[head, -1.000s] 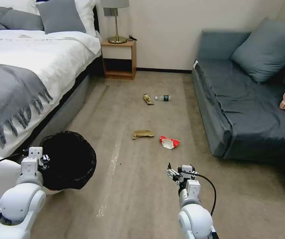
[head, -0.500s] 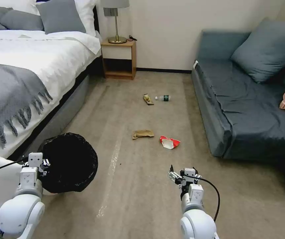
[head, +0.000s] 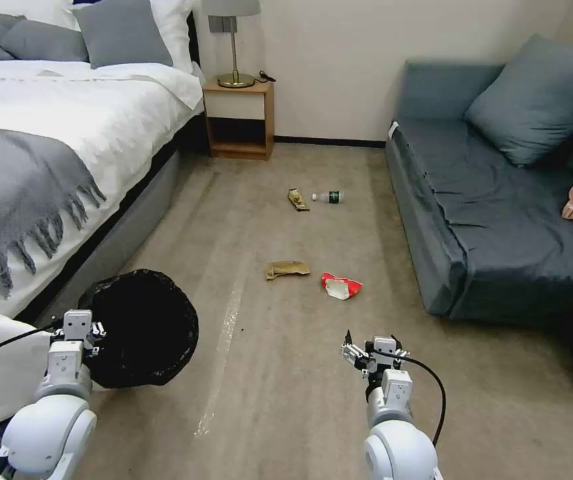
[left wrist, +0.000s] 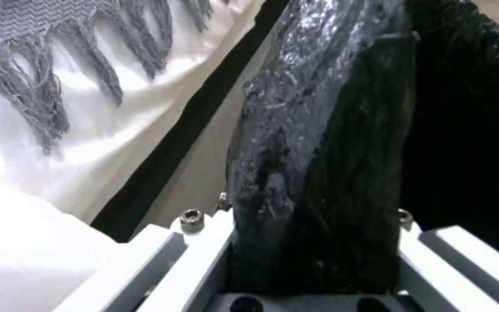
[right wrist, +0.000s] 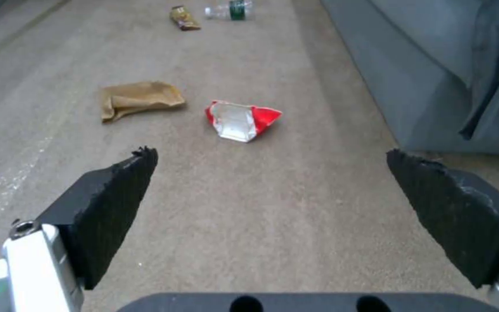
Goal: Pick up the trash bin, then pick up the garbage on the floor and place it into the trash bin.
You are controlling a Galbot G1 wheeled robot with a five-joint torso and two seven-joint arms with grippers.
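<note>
fingers (left wrist: 192,260) of my left gripper (head: 80,331) are clamped on the rim of the trash bin (head: 141,328), with the crinkly black bag pressed between them, as i see in the left wrist view. the bin hangs at my left side, near the bed (head: 46,153), its mouth facing up and toward me. it looks light to me, but the bag is thin and slippery, so i judge the hold is safer when it includes the hard rim under the plastic.

on my right, the right gripper (right wrist: 273,190) hovers over the carpet (head: 286,400) with its pads (right wrist: 117,190) spread wide and nothing between them. ahead of it lie the red-and-white carton (right wrist: 241,119) and, just beside it, the crumpled brown paper bag (right wrist: 137,99). farther away, near the nightstand (head: 240,117), are the snack wrapper (head: 297,199) and the plastic bottle (head: 328,197), close together.

the carton seems light and already crushed, so i think it will give under the pads; i would take it across the folded middle. the paper bag is soft and flat, harder to pinch from the floor
</note>
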